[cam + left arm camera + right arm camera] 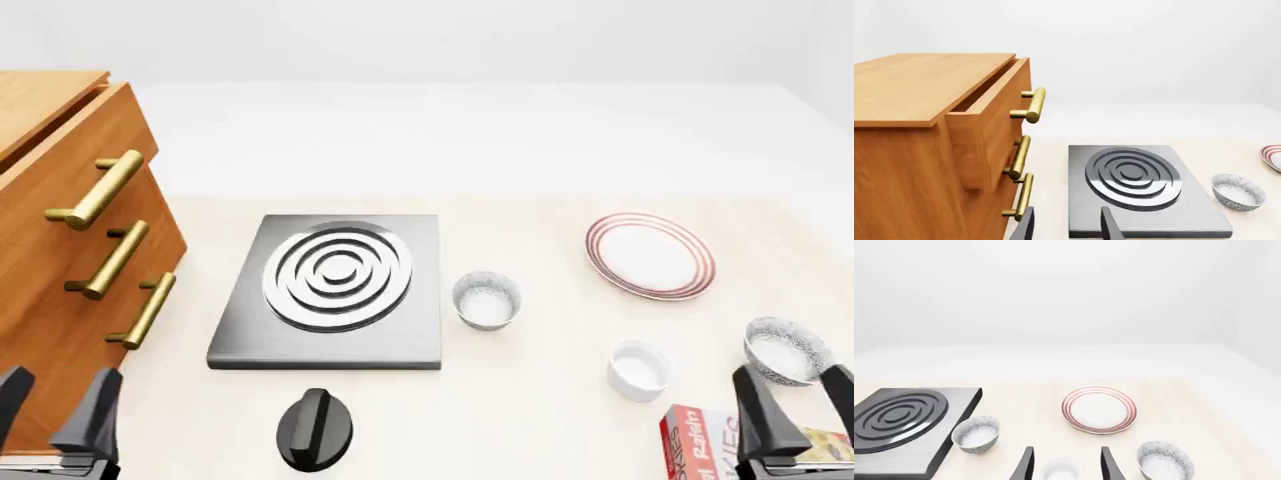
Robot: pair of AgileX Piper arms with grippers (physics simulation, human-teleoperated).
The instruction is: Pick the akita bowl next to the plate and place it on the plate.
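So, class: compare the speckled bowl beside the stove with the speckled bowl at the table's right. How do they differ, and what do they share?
The bowl beside the stove sits close against the stove plate; the right-hand bowl stands far from it, near the right gripper. The first lies left of the plate, the second to its near right. Both are upright, small, grey-speckled and empty.

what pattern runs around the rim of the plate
Thin red-pink concentric rings on white, around the plate; clearest in the front view.
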